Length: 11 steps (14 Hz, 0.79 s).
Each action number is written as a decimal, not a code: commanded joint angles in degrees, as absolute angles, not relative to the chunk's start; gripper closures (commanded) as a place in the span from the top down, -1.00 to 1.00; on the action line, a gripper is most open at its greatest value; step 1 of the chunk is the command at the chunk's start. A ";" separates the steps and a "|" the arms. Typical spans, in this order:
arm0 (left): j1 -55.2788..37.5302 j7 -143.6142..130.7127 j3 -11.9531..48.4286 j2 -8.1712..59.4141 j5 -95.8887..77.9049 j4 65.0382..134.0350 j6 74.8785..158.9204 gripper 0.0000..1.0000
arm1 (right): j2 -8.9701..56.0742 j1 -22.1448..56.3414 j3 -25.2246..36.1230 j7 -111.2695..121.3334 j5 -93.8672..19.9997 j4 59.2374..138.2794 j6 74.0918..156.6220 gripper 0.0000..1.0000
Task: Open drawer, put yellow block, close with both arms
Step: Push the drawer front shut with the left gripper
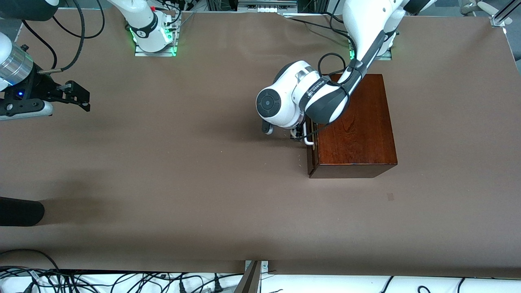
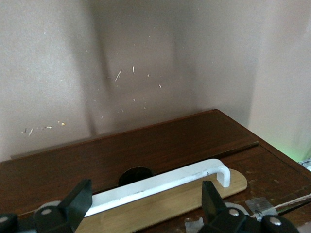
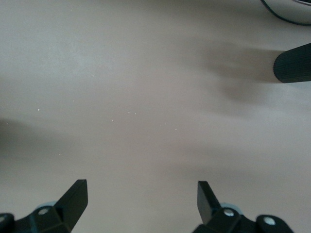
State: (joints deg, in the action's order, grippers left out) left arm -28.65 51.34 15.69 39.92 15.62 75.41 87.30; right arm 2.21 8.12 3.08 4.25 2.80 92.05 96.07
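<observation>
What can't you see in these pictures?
- Yellow block: in no view.
- Inside of the drawer: it is shut.
- Left tool: the front view hides it under the arm's white wrist; only the left wrist view shows its open fingers spread along the white handle.
- Right tool: open over bare table; its arm is cut by the front view's edge.

Brown table cover [image 1: 203, 162], cables [image 1: 122, 280] along its camera-side edge.

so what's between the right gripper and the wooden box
Only bare brown table lies between the open right gripper and the box in the front view. The open left gripper is at the drawer handle.
</observation>
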 commanded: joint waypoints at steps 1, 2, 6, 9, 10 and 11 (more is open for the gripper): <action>-28.56 51.33 15.29 37.62 18.02 76.64 85.17 1.00 | 2.64 7.56 2.64 3.78 2.64 90.79 95.01 1.00; -28.56 51.24 15.38 37.27 17.93 76.47 85.17 1.00 | 2.64 7.56 2.64 3.78 2.64 90.79 95.01 1.00; -28.65 46.09 15.99 35.51 15.13 74.63 85.43 1.00 | 2.64 7.56 2.64 3.78 2.64 90.79 95.01 1.00; -28.65 36.77 16.00 35.07 13.36 71.90 85.34 1.00 | 2.64 7.56 2.64 3.78 2.64 90.79 95.01 1.00; -28.65 33.61 16.00 34.29 13.45 71.02 85.25 1.00 | 2.64 7.56 2.64 3.78 2.64 90.79 94.92 1.00; -28.57 29.57 15.74 33.15 13.45 70.84 85.25 1.00 | 2.64 7.56 2.64 3.78 2.64 90.79 95.01 1.00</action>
